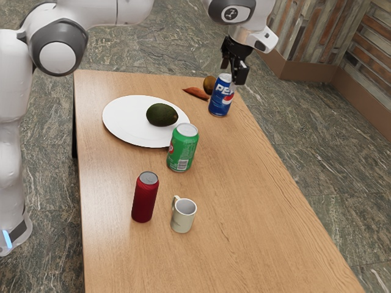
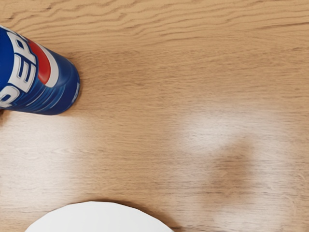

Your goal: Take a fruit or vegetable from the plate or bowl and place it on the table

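My arm [image 1: 125, 11] comes in from the exterior view's left, its white, rounded links running across the top of that view to my hand [image 1: 249, 35]. The hand is above the table's far end, with my black claw [image 1: 233, 72] reaching downward near the top of the blue can [image 1: 219, 102]. Looking from my wrist, I see that can off to one side and the pale curve of the plate [image 2: 99, 220] at another edge.

The table [image 1: 244, 201] is warm, light wood with wavy grain and soft glare. The plate is smooth, white and thin-rimmed, and on it lies the avocado [image 1: 162, 115], dark green and egg-shaped. Just beside the blue can, on the wood, are a brown rounded fruit [image 1: 209, 85] and a slim, reddish-brown piece [image 1: 196, 93] with tapering ends. A glossy green can [image 1: 182, 148] stands by the plate's rim; nearer the exterior camera stand a dark red can [image 1: 144, 198] with a silvery top and a cream mug [image 1: 183, 217] with a looped handle. The floor [image 1: 305, 110] is veined grey stone.

My claw is released, its two fingers parted. The avocado rests on the plate, well apart from them.
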You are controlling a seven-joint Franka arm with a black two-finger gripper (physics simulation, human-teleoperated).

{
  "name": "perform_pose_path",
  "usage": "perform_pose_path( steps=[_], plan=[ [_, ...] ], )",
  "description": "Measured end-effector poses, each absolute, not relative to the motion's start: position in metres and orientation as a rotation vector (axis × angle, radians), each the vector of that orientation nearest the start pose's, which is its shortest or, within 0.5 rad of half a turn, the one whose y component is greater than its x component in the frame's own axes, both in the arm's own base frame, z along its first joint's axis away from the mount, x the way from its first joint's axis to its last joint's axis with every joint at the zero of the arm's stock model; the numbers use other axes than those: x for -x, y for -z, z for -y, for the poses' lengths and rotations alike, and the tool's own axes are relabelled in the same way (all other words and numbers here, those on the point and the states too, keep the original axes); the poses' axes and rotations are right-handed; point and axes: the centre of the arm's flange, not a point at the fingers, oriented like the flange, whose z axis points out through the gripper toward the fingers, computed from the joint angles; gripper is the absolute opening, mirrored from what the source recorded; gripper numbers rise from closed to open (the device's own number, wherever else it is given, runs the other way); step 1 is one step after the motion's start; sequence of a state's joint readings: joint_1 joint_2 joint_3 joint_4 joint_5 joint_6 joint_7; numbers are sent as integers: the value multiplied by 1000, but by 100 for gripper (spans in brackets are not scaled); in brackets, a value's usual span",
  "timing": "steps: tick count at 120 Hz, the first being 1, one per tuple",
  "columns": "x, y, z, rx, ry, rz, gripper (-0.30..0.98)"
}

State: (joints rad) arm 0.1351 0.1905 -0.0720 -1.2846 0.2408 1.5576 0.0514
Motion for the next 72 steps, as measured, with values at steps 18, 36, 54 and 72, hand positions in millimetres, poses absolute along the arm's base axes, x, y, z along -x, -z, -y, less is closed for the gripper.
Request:
perform_pose_path(
  steps=[18,36,54,72],
  plan=[
    [-602,-674,-35,2894,170,-47,69],
    [-604,-673,-29,2894,177,-69,69],
    [-613,-647,-39,2901,117,-64,69],
    [-615,-620,-6,2985,18,-155,69]
  ],
)
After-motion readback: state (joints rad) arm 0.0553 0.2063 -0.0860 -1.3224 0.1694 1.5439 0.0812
